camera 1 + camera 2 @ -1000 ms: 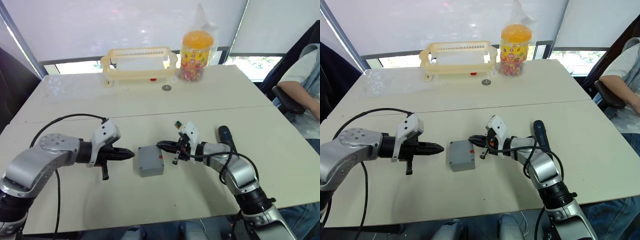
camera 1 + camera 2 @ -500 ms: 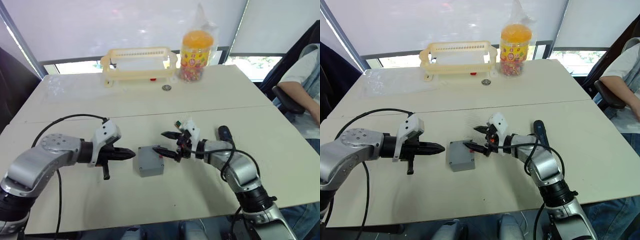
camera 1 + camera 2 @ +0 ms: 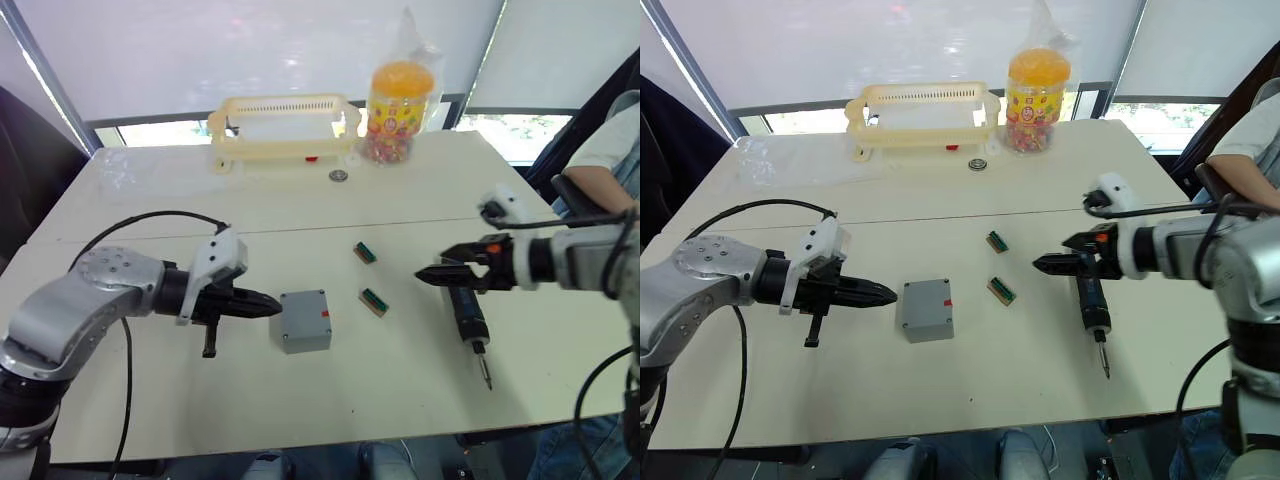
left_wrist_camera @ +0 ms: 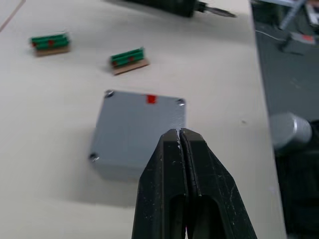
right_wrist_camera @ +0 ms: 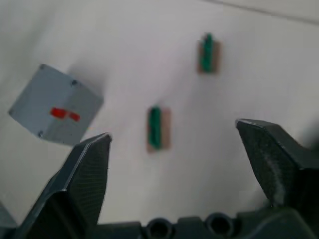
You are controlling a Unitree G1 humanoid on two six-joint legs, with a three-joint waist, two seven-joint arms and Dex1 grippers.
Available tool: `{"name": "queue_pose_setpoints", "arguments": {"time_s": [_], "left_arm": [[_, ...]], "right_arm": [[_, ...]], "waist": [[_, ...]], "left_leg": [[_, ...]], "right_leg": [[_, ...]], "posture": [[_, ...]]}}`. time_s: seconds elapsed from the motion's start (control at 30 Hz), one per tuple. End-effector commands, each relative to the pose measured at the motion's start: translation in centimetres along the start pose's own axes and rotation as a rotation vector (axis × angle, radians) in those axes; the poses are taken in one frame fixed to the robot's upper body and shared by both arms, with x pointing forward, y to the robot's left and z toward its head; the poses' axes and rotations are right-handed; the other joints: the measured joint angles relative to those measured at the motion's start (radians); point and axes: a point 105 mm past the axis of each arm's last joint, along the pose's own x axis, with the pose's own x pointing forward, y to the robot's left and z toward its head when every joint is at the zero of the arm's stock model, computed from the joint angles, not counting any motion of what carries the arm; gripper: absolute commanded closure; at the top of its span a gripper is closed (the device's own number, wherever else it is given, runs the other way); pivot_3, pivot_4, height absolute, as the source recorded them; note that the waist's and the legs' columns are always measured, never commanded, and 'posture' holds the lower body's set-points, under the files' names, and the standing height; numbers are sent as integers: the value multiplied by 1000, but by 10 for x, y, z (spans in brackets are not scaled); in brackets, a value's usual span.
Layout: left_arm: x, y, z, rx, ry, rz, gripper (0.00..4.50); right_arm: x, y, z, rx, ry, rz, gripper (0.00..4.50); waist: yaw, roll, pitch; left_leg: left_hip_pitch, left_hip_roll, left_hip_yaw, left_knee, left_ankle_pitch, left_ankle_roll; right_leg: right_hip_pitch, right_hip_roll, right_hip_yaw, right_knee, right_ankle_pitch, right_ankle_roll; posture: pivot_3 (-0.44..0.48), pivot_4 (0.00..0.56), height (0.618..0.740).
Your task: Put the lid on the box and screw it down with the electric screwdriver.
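Grey box (image 3: 304, 321) free – left gripper (image 4: 180, 135) pinched together beside it, right gripper (image 5: 174, 149) spread wide

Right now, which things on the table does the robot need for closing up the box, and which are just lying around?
Needed for the job:
- the box, lid already on top
- the electric screwdriver

Just lying about:
- two small green parts
- cream basket
- candy jar
- small round metal thing near the basket

Sitting on the table: one grey box (image 3: 304, 321), two green strips (image 3: 373, 301), one electric screwdriver (image 3: 468, 318), one basket (image 3: 284, 130), one jar (image 3: 392, 98).
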Motion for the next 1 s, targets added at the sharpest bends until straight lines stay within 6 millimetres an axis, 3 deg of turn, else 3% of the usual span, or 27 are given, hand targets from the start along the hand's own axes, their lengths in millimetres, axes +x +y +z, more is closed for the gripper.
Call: {"name": "queue_pose_setpoints", "arguments": {"time_s": [0.03,0.17,0.33,0.5,0.83,0.93,1.0], "left_arm": [[4,-9,11,71,-11,-47,4500],[12,-14,15,99,-29,-63,4500],[25,-18,13,92,-60,-63,4500],[29,-21,10,100,-49,-65,4500],[30,-21,4,98,-33,-50,4500],[30,-23,2,84,-32,-45,4500],[29,-23,1,77,-30,-39,4500]], "right_arm": [[-19,-15,5,82,33,-63,35],[-36,-40,-25,236,214,-152,35],[-33,-37,-61,346,383,-103,35],[-20,-35,-70,371,426,-90,35],[17,-52,-92,464,467,-173,35],[24,-54,-103,420,511,-231,860],[27,-53,-110,388,529,-255,1900]], "waist": [[2,0,0],[9,0,0],[3,0,0],[4,0,0],[7,0,0],[7,-2,-1],[6,-3,-2]], "left_leg": [[0,0,0,0,0,0],[-1,0,0,0,0,0],[-1,0,2,1,-1,2],[-1,1,2,1,-1,2],[-1,0,2,1,-1,2],[-1,0,1,1,-1,2],[0,1,1,1,-1,2]], "right_leg": [[0,0,0,-1,0,0],[2,0,-1,-5,0,0],[3,-1,0,-8,0,0],[2,0,1,-6,0,1],[2,0,1,-7,0,1],[3,1,0,-7,0,1],[4,1,0,-7,0,1]], "posture": [[0,150,740],[0,150,740],[0,150,740],[0,150,740],[0,150,740],[0,150,740],[0,150,740]]}}
